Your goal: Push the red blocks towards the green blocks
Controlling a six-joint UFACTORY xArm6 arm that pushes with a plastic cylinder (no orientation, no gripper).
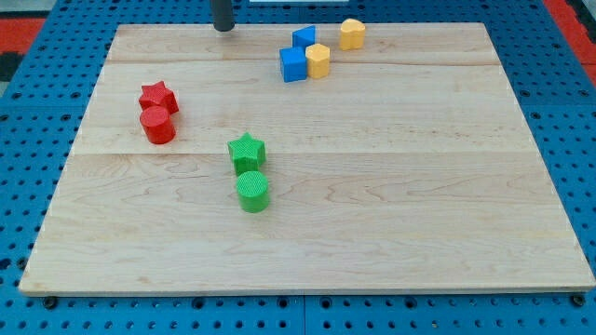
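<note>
Light wooden desk (391,214), pale planks with visible grain and seams running across, sitting on a blue pegboard base (577,130) dotted with holes. A strip of red shows at the view's top left corner, past the desk.

Landmark: green star block (246,151), roughly mid-desk, a bit to the view's left. Green cylinder block (252,191) sits just below it, touching or nearly so.

Red star block (158,97) is up and to the view's left of the green star, well apart from it. Red cylinder block (157,125) is right under the red star, touching it. Both reds are ribbed, bright, upright. Bare wood between the red pair and the green pair.

Far above and to the view's right of the green star: a cluster of four. Two blue blocks, one a cube (293,64), the other (304,38) partly hidden behind it, shape unclear. Two yellow blocks, one (318,60) touching the blue cube's right side, the other (351,33) slightly apart, higher up.

No containers on the desk.

My tip (223,29) is at the desk's top edge, straight above the green star, well apart from every block, touching none. I have no hand, just the dark rod, so nothing is grasped.
</note>
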